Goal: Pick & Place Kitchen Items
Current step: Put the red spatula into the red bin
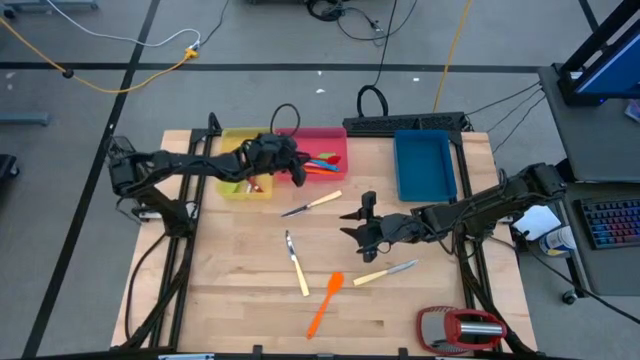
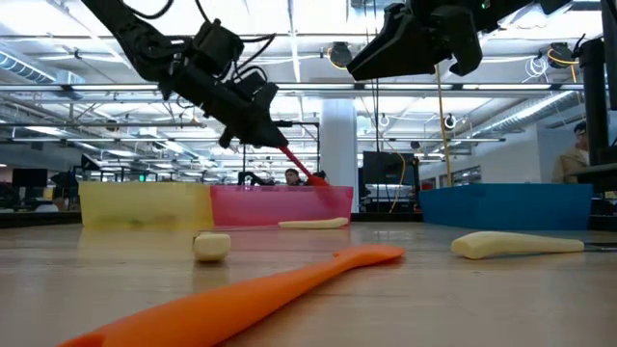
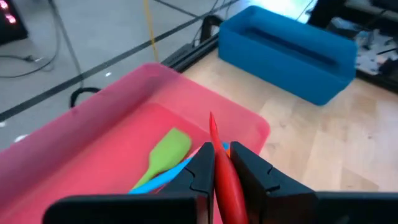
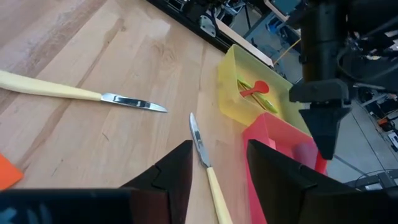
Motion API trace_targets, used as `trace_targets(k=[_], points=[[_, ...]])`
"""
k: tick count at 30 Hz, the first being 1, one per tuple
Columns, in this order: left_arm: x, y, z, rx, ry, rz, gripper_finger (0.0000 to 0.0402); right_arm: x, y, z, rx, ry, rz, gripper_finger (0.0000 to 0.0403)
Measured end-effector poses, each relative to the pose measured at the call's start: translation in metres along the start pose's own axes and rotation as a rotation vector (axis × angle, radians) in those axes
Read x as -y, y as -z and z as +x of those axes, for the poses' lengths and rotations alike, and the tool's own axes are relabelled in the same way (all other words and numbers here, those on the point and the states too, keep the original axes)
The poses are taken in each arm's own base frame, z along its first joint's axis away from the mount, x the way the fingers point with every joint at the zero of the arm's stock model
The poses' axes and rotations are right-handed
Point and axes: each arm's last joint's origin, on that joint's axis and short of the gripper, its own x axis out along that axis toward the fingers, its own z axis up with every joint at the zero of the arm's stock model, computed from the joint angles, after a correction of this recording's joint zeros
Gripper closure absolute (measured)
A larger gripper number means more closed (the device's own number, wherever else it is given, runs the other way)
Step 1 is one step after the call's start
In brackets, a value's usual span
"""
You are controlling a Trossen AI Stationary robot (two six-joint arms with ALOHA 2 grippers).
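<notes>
The red spatula (image 3: 225,180) is pinched between the closed fingers of the left gripper (image 1: 296,172), held tip-down over the pink tray (image 1: 335,137), which I take as the landmark. The step in hand looks like the placing: the next move calls for lowering the spatula into the tray and parting the fingers so that it drops beside the green spatula (image 3: 163,154) and the blue one (image 3: 169,178) already lying there.

The right gripper (image 1: 357,226) hovers over bare wood, well in front of the pink tray, fingers apart and holding nothing; its likely next target is one of the loose knives.

By count, three cream-handled knives lie on the table in front of the pink tray: one nearest it (image 1: 312,205), one farther out (image 1: 296,263), and one farthest (image 1: 386,272). One orange spatula (image 1: 326,302) lies beside that last knife. There are three trays: the pink one, a yellow tray (image 1: 226,137) touching it on one side holding a red spoon (image 4: 254,89), and a blue tray (image 1: 424,166) apart on the other.
</notes>
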Motion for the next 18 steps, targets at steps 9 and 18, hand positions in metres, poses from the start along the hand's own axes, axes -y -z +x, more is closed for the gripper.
trace_targets(k=[9,18], points=[[-0.013,0.011,0.022,0.031,-0.001,-0.025,0.0366,0.000,0.000,0.000,0.001,-0.003,0.000,0.0258],[-0.032,0.028,0.038,-0.033,-0.049,-0.058,0.0352,0.000,0.000,0.000,0.000,-0.004,0.034,0.0260]])
